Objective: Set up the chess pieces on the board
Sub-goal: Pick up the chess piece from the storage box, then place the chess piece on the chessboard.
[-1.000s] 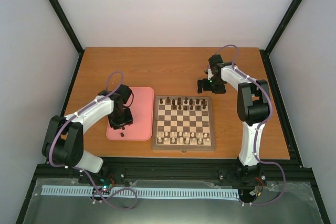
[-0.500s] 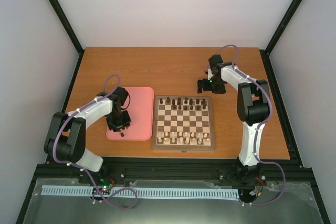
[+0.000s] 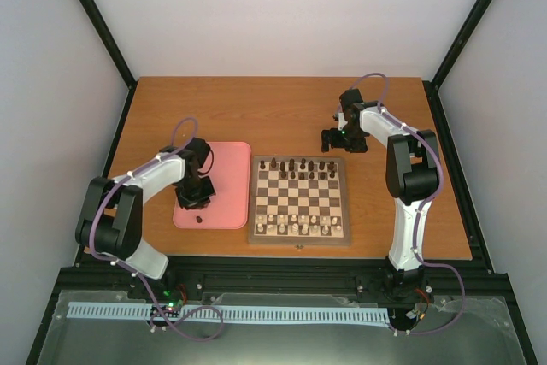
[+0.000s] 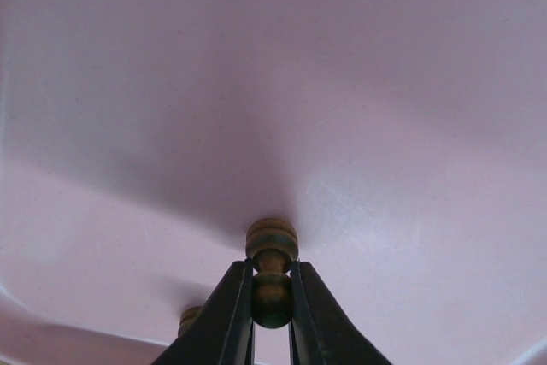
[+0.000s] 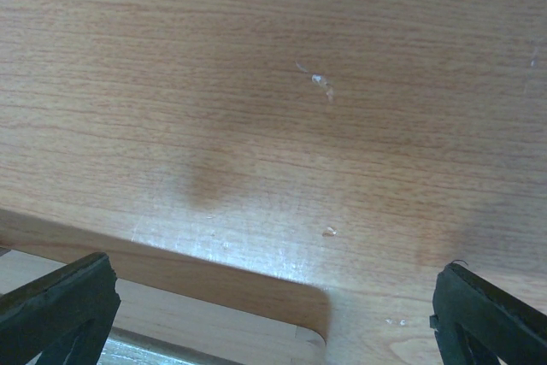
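Note:
My left gripper (image 3: 194,202) is down on the pink tray (image 3: 229,179), shut on a dark brown pawn (image 4: 272,286) that is pinched at its head and neck, its base against the tray floor (image 4: 385,126). A second dark piece (image 3: 199,219) lies on the tray nearer the front, and also shows in the left wrist view (image 4: 190,320). The board (image 3: 254,203) holds dark pieces (image 3: 299,165) along its far rows and pale pieces (image 3: 295,226) along its near rows. My right gripper (image 3: 333,140) is open and empty above the table beyond the board's far right corner (image 5: 214,297).
The orange-brown table (image 5: 299,83) is bare wood under the right gripper. The tray lies directly left of the board. Black frame posts and pale walls enclose the table on three sides.
The left arm's elbow has moved a little right and its gripper has shifted slightly over the tray, staying low. The right arm has not moved.

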Robot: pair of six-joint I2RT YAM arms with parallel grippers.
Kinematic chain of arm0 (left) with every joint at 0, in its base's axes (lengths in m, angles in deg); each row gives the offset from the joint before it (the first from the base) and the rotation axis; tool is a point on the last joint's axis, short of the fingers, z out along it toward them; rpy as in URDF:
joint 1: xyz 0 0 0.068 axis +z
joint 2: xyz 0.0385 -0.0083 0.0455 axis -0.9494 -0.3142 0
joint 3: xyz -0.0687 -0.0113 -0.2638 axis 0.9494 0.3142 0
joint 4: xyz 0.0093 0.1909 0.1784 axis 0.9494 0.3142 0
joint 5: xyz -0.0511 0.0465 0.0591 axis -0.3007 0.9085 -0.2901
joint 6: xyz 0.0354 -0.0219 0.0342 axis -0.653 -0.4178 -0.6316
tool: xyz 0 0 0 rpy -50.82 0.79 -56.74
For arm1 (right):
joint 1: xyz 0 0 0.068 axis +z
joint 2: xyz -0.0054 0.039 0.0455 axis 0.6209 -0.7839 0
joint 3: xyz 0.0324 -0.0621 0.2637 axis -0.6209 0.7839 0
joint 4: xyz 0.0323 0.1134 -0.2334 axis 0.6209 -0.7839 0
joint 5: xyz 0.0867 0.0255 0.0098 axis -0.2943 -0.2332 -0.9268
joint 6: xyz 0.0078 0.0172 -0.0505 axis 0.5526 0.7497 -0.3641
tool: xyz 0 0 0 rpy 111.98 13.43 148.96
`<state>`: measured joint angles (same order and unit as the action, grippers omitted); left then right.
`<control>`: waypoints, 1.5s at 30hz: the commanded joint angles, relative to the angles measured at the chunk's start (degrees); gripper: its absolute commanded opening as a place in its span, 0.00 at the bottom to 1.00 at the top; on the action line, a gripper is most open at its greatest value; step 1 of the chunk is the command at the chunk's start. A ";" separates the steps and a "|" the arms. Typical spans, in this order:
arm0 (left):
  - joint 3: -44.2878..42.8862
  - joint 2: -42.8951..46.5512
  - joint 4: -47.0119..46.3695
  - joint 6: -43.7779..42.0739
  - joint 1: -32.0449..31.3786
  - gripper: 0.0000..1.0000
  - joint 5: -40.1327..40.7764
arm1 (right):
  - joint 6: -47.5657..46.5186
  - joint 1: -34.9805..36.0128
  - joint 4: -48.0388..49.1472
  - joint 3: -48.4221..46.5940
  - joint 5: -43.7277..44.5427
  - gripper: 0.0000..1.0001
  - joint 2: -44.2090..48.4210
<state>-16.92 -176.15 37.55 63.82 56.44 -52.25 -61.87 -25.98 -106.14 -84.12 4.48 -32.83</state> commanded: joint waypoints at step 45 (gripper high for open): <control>-52.48 -32.68 12.22 -11.37 -23.49 0.07 -3.84 | -0.47 -0.19 -0.37 -1.59 0.64 1.00 -1.94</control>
<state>-66.39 -207.99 49.18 53.89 33.32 -56.80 -61.94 -25.98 -106.23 -84.30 4.68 -33.96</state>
